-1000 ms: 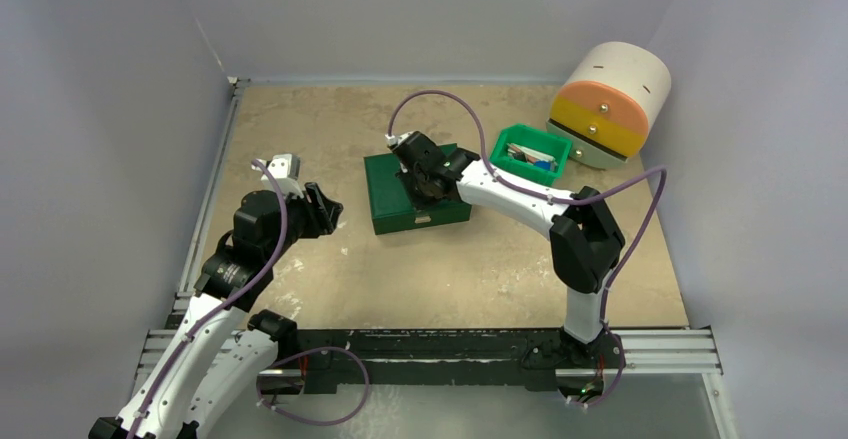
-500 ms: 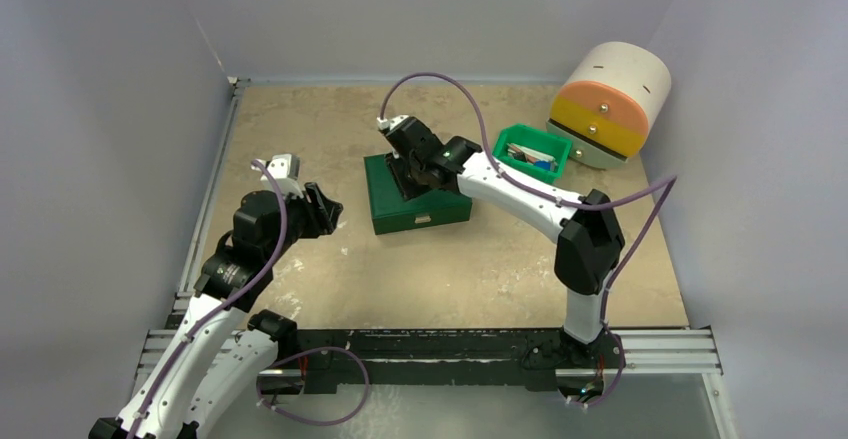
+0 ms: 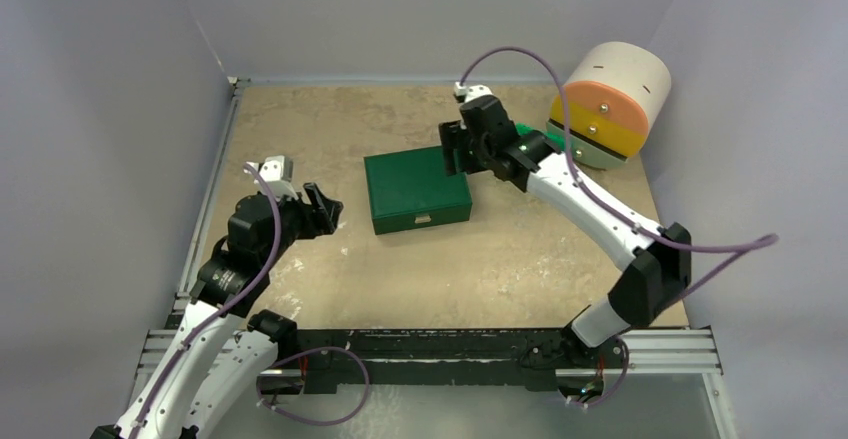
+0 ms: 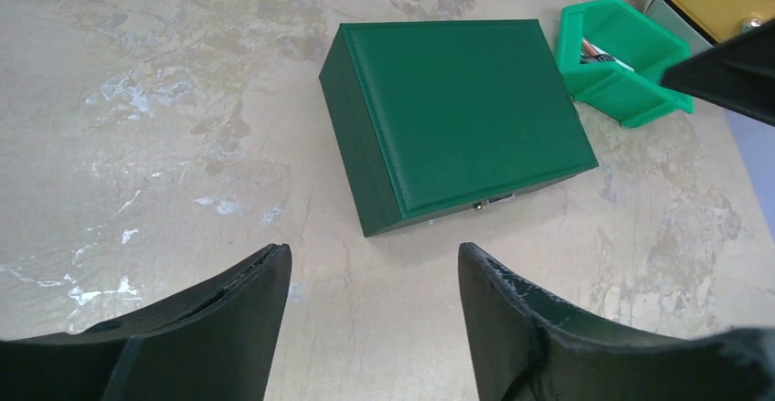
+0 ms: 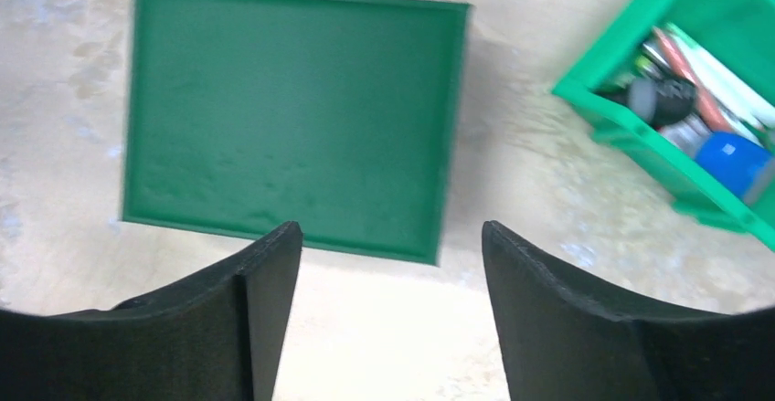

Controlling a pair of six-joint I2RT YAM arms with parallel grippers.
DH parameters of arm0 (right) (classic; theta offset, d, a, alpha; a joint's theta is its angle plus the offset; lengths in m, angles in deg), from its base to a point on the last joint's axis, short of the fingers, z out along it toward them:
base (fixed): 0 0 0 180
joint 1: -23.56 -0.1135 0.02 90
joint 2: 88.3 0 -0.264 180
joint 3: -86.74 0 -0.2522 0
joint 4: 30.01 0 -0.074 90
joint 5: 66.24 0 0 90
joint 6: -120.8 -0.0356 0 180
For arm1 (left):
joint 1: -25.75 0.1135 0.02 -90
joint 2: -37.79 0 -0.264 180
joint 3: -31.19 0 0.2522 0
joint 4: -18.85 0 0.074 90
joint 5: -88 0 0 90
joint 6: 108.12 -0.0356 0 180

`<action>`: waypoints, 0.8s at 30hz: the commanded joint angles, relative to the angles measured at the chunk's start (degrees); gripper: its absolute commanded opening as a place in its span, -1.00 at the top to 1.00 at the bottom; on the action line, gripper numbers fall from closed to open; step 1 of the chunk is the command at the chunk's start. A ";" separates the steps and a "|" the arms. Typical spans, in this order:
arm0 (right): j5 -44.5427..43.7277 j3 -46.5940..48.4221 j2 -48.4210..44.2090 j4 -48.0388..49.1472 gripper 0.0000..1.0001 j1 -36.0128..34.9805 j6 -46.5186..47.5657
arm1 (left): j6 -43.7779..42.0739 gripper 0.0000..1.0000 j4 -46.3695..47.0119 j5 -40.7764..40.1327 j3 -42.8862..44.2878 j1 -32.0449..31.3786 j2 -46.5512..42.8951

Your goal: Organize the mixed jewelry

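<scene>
The green box [image 3: 415, 191] lies shut on the table; its lid [image 4: 466, 109] and the small front clasp [image 4: 489, 203] show in the left wrist view. No mixed jewelry shows in any view; it is hidden. My right gripper [image 3: 453, 157] hovers open and empty above the box's far right corner, the lid [image 5: 292, 118] below and ahead of its fingertips [image 5: 391, 229]. My left gripper [image 3: 325, 209] is open and empty left of the box, and its fingertips [image 4: 373, 250] point at the box's front left corner from a short gap away.
A green plastic bin [image 5: 695, 100] with pens and small items stands right of the box, mostly hidden behind my right arm in the top view. A round white, orange and yellow drawer unit [image 3: 610, 94] sits at the far right. Walls close the table's left, back and right.
My right gripper has lifted off the box lid, swung back and to the right, and gone from shut to open. My left jaws have spread wider; that arm has barely moved.
</scene>
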 commanded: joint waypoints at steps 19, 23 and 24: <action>12.48 -36.07 -27.46 5.51 -0.98 23.53 -11.03 | 3.97 -0.63 -2.47 -9.28 3.10 0.45 1.36; 12.49 -38.31 -31.11 4.54 -0.98 23.45 -11.35 | 5.02 -0.64 -2.90 -11.42 3.12 0.45 0.46; 12.49 -38.86 -32.64 4.36 -0.98 23.53 -11.27 | 5.30 -0.64 -3.05 -12.07 3.15 0.45 0.09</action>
